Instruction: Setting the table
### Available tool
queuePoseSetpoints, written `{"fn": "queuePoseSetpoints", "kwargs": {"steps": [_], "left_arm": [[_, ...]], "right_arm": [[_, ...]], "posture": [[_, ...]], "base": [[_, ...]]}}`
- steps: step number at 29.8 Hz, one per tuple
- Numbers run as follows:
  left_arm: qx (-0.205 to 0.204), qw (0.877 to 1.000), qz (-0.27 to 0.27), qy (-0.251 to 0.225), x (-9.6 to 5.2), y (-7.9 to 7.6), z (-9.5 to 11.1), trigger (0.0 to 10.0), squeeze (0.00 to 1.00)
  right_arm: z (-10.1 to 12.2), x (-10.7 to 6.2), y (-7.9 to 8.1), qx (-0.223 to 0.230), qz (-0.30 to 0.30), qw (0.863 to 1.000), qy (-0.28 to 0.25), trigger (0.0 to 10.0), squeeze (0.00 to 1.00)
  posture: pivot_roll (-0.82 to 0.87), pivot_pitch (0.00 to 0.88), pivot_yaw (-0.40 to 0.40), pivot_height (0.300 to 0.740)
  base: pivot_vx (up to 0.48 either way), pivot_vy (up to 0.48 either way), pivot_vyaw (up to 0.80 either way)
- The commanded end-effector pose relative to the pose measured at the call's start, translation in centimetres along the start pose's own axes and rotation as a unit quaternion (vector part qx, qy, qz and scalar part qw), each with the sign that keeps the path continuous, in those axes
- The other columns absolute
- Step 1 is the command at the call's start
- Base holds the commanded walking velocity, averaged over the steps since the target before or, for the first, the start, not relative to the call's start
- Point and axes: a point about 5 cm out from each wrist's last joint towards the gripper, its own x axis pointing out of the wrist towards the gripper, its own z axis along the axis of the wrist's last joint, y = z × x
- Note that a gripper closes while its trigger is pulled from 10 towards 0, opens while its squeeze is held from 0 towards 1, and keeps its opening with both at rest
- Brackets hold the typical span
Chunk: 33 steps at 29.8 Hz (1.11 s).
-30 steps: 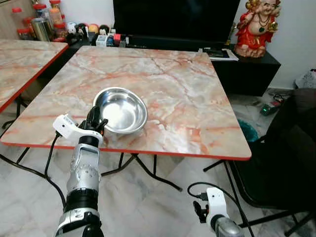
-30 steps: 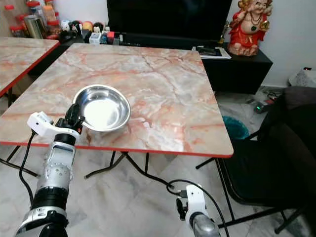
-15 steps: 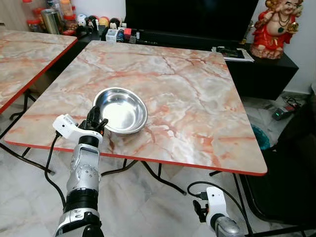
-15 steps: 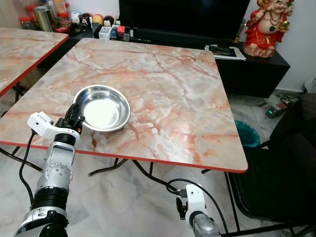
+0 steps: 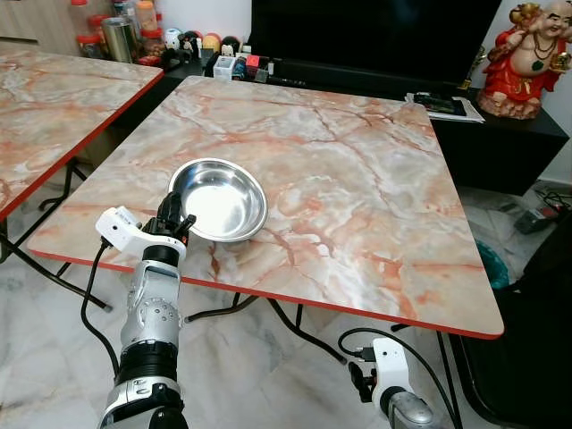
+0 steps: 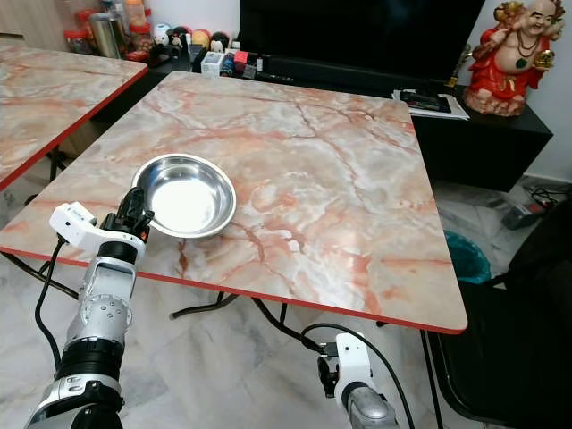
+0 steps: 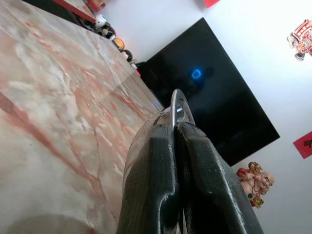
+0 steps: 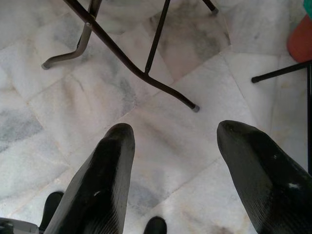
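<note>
The bowl [image 5: 218, 198] is seen to be polished, mirror-bright metal. A glossy marble-patterned top is shown on the table [image 5: 357, 179]. The floor [image 8: 146, 122] is laid with smooth pale veined tiles.

This is a lived-in home, a sitting or dining room. A folding table [image 5: 357, 188] with a marble-look top and red edge fills the middle, with a second one like it [image 5: 54, 98] at 10 o'clock. At 12 o'clock a large dark television [image 5: 366, 31] stands on a low black cabinet [image 5: 500, 134]. A red laughing Buddha figure [image 5: 534, 58] sits at 2 o'clock, and jars and small trinkets [image 5: 134, 31] crowd the shelf at 11 o'clock. The floor is pale marble tile [image 8: 146, 122].
</note>
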Motion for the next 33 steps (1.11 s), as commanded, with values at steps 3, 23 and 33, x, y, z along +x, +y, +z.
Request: {"fn": "queuePoseSetpoints", "kwargs": {"steps": [3,23,33], "left_arm": [[-0.006,1.0,-0.021,-0.005,0.44,-0.94,0.25,10.0,0.0],[0.007,1.0,-0.022,0.005,0.2,-0.79,-0.11,10.0,0.0],[0.0,1.0,-0.018,0.006,0.12,-0.72,-0.12,10.0,0.0]], "right_arm": [[0.17,0.03,-0.15,0.003,-0.002,1.0,-0.001,10.0,0.0],[0.22,0.0,-0.24,0.002,-0.005,1.0,-0.006,10.0,0.0],[0.24,0.02,-0.22,0.015,-0.006,1.0,-0.006,10.0,0.0]], "posture": [[0.09,0.0,-0.064,0.74],[0.09,0.0,-0.063,0.74],[0.09,0.0,-0.066,0.74]], "base": [[0.279,0.0,0.0],[0.181,0.0,0.0],[0.0,0.121,-0.25]]}}
